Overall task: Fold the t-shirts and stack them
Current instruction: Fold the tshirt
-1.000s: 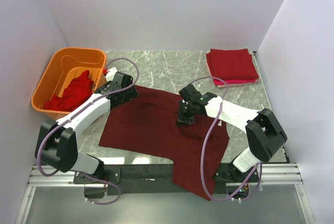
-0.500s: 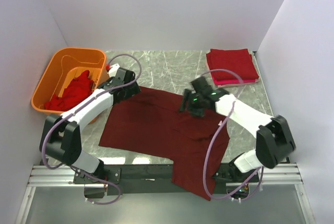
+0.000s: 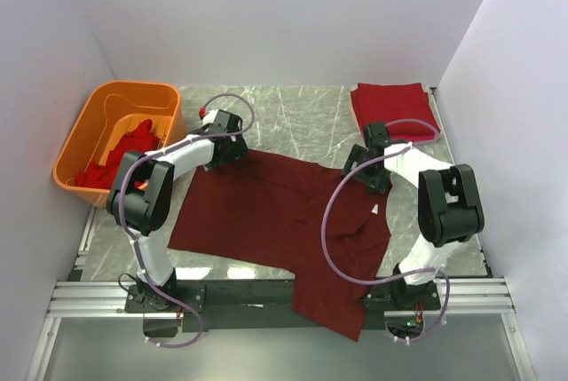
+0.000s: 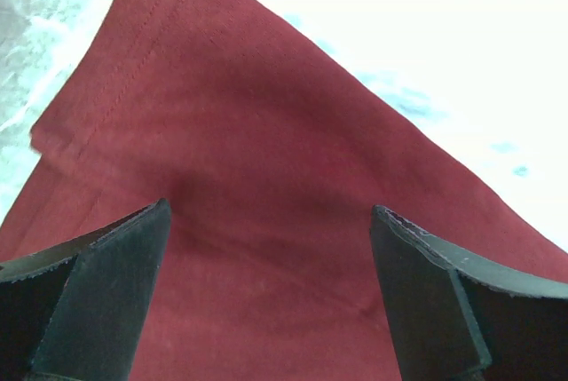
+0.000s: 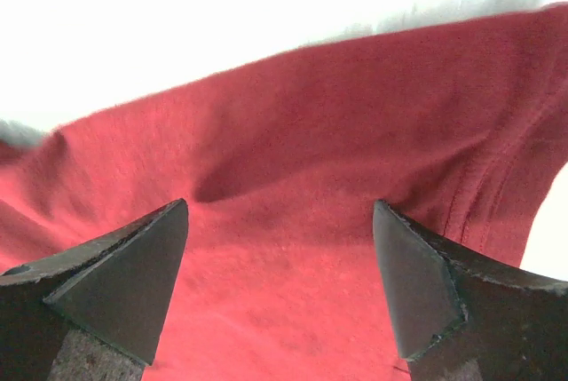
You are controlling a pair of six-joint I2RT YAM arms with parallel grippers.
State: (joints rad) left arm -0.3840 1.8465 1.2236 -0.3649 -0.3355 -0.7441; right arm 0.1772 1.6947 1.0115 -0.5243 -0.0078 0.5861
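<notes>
A dark maroon t-shirt (image 3: 266,212) lies spread flat on the marble table, its lower part hanging over the near edge. My left gripper (image 3: 232,148) is over the shirt's far-left corner, open, with maroon cloth (image 4: 266,159) below its fingers (image 4: 98,283). My right gripper (image 3: 362,171) is over the shirt's far-right edge, open and holding nothing; the cloth (image 5: 293,186) lies rumpled under its fingers (image 5: 426,283). A stack of folded red t-shirts (image 3: 395,110) sits at the back right. More red t-shirts (image 3: 124,157) are heaped in the tub.
The orange plastic tub (image 3: 93,115) stands at the back left, over the table's left edge. White walls close in on three sides. Bare marble (image 3: 293,115) shows between the tub and the folded stack. Purple cables loop off both arms.
My right gripper opened, let go of the maroon cloth and swung from the shirt's middle to its far-right edge. My left gripper shifted back and right to the far-left corner.
</notes>
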